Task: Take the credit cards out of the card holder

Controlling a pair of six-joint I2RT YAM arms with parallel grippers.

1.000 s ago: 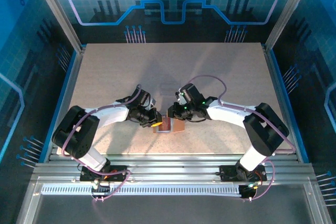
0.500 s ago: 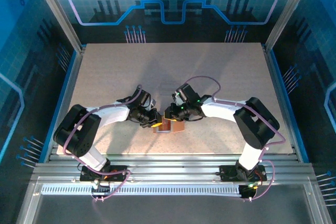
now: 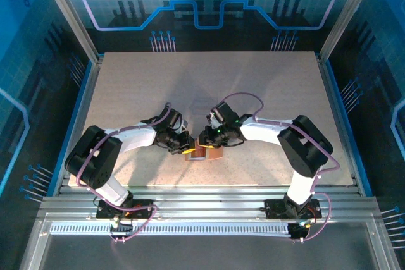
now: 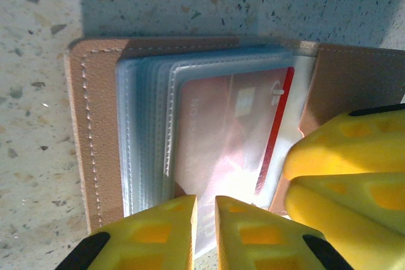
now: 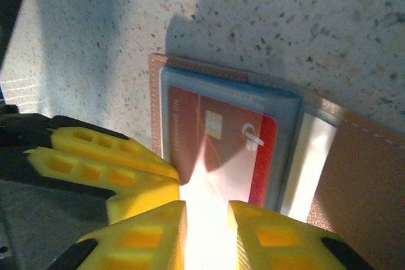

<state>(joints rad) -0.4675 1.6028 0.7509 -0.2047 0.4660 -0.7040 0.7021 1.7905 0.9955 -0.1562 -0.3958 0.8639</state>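
The tan card holder (image 3: 214, 153) lies open on the table, its clear sleeves fanned out (image 4: 142, 131). A red credit card (image 5: 218, 134) with a chip sits inside the top sleeve; glare washes out its near end. In the left wrist view the same red card (image 4: 234, 124) shows through the plastic. My left gripper (image 4: 205, 202) is nearly closed, nothing yet pinched in the narrow gap. My right gripper (image 5: 207, 205) stands open over the card's near end. Both grippers meet over the wallet: left gripper (image 3: 187, 148), right gripper (image 3: 203, 141). Other cards are hidden.
The right gripper's yellow fingers (image 4: 345, 156) crowd the wallet's right flap in the left wrist view. The left gripper's fingers (image 5: 114, 162) press close on the left in the right wrist view. The speckled table (image 3: 209, 86) stretches behind; metal rails (image 3: 209, 197) run along the near edge.
The right arm has folded inward and its gripper has come down over the wallet. The left arm and the wallet have hardly moved.
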